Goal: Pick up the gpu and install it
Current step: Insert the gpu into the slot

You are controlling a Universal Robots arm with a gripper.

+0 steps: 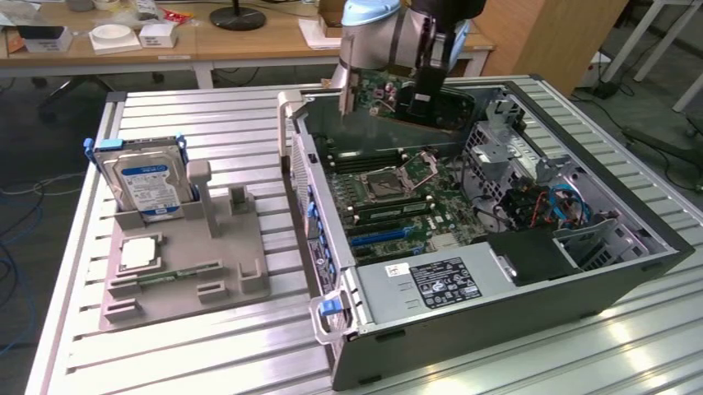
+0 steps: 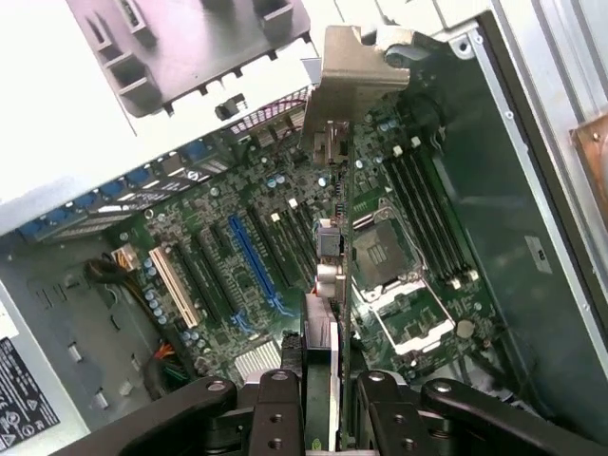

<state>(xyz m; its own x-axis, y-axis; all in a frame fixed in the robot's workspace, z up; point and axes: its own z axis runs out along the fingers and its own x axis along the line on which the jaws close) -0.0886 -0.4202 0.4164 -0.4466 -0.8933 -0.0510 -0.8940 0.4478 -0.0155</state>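
Nearest, at 6 o'clock in the exterior view: open computer case (image 1: 528, 321) lying on a ribbed metal table (image 1: 197, 362), with a grey power box (image 1: 434, 284) at its near end. At 8 o'clock, a grey holder (image 1: 220, 271) with 1 small green memory stick (image 1: 165, 278) lying in it. At 9 o'clock, standing up in that holder, 1 silver hard drive (image 1: 148, 185). Inside the case, a green motherboard (image 1: 401, 193). Farther back, at 12 o'clock, gripper (image 1: 421, 97) pinched tight on the gpu (image 1: 374, 90), held up over the far end of the case, above the motherboard. In the wrist view, gpu seen edge-on between the 2 black fingers (image 2: 275, 399), its metal end plate (image 2: 351, 85) close to the case wall. Farthest, at 11 o'clock, a wooden desk (image 1: 230, 45).
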